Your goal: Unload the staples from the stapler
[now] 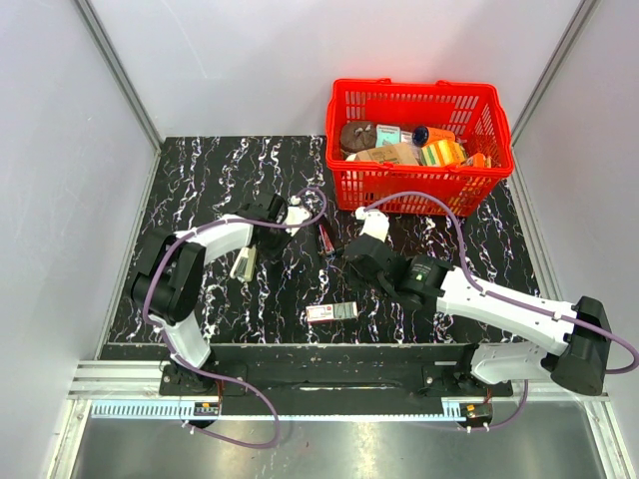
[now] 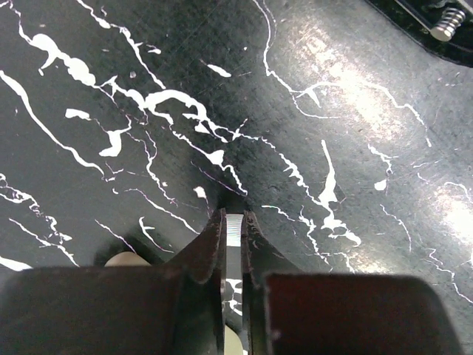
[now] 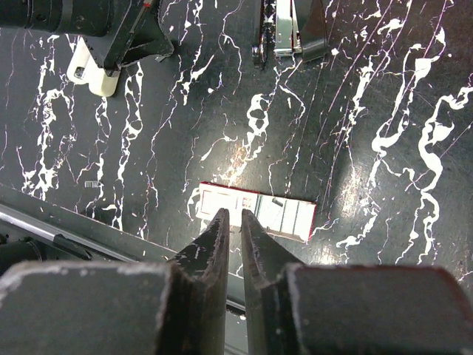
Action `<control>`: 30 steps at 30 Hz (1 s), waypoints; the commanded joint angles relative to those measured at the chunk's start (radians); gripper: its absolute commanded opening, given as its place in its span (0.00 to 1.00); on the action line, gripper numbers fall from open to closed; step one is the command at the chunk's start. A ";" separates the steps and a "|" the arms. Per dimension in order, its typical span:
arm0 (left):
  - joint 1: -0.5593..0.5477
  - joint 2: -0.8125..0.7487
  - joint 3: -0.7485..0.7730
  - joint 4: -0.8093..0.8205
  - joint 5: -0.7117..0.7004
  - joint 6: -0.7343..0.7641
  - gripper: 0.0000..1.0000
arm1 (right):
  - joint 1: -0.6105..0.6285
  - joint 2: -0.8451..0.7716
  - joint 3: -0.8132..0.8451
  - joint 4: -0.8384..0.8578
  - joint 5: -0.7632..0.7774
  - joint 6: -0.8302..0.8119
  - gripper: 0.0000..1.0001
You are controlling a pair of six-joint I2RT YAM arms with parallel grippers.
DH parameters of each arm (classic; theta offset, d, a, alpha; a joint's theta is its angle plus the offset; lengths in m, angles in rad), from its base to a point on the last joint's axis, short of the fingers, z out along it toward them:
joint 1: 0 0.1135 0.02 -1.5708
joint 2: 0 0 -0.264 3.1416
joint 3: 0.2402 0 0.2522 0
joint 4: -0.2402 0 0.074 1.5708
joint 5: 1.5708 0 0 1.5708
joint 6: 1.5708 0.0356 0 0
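The stapler (image 1: 326, 239) is a slim black bar with a red inner part, lying mid-table. In the right wrist view it lies opened at the top edge (image 3: 285, 29). My left gripper (image 1: 258, 244) hangs to its left, just above a cream-beige oblong object (image 1: 243, 262). Its jaws (image 2: 233, 216) are shut on a thin ribbed silver strip of staples (image 2: 233, 229). My right gripper (image 1: 354, 271) is right of the stapler; it is shut and empty (image 3: 230, 214), hovering above a small red-white-grey box (image 3: 255, 211).
A red basket (image 1: 419, 190) full of groceries stands at the back right. The small box (image 1: 332, 312) lies near the table's front edge, by the metal rail (image 3: 59, 222). The cream object also shows under the left gripper (image 3: 92, 74).
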 commanded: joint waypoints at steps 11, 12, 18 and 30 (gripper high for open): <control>0.040 -0.292 0.267 -0.267 0.417 -0.091 0.00 | -0.012 -0.037 0.121 0.016 0.000 -0.105 0.26; 0.047 -0.306 0.299 -0.274 0.468 -0.108 0.00 | -0.017 -0.037 0.134 0.023 0.000 -0.114 0.26; 0.091 -0.335 0.405 -0.194 0.797 -0.332 0.00 | -0.028 -0.040 0.235 0.075 -0.083 -0.173 0.48; 0.153 -0.324 0.119 1.057 1.134 -1.449 0.00 | -0.035 -0.103 0.345 0.110 -0.190 -0.199 0.60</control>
